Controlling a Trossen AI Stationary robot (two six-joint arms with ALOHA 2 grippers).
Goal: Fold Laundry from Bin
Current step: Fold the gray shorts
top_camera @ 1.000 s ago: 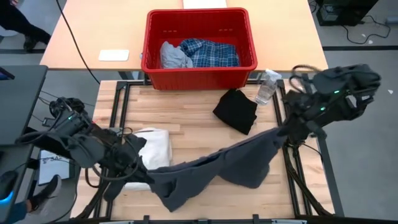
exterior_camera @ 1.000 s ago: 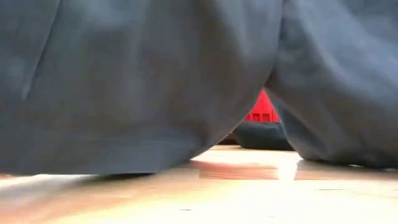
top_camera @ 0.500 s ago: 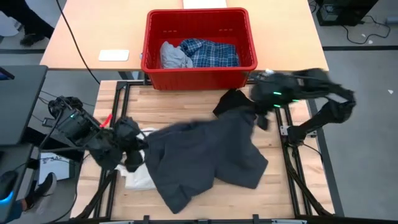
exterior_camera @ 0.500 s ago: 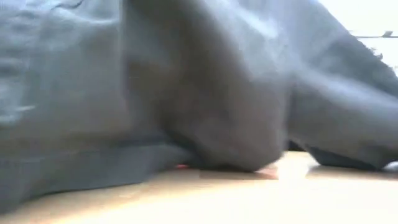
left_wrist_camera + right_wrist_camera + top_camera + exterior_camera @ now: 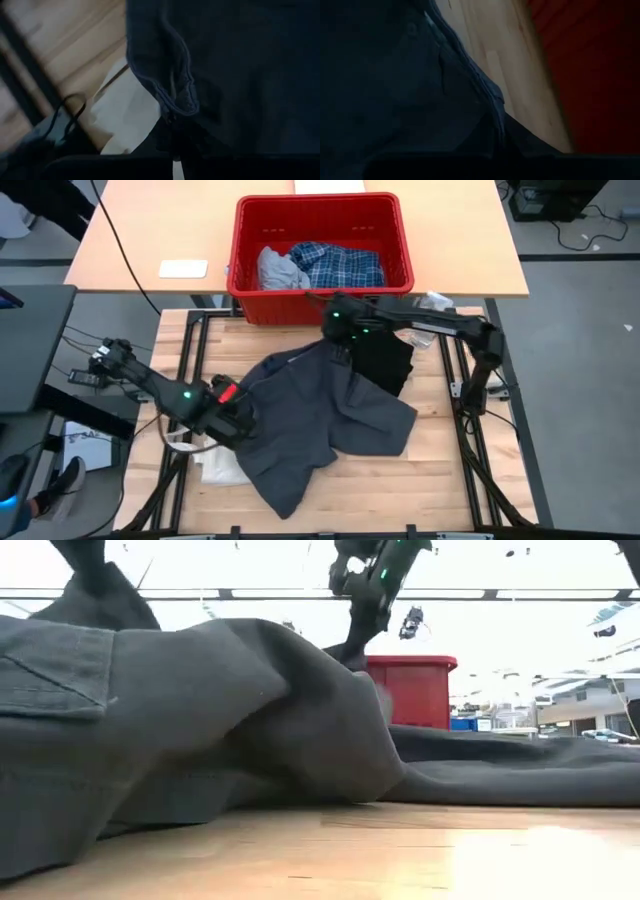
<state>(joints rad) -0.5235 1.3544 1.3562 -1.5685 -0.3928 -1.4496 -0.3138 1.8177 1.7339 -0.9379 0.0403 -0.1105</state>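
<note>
High view: dark grey pair of shorts (image 5: 320, 420) spread on the table (image 5: 440, 480) before the red bin (image 5: 318, 290); left gripper (image 5: 238, 418) pinches its left edge, right gripper (image 5: 338, 340) its far edge. Wrist views: each gripper's fingers pressed together on a hem.

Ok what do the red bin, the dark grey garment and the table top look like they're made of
Red bin: looks like moulded plastic, with a uniform glossy red and a thick rim.
Dark grey garment: soft woven fabric, matte; it drapes and wrinkles, with stitched seams and a pocket visible in the low view. Fibre type can't be told.
Table top: light wood in joined strips, probably butcher block, with a slight sheen.
</note>
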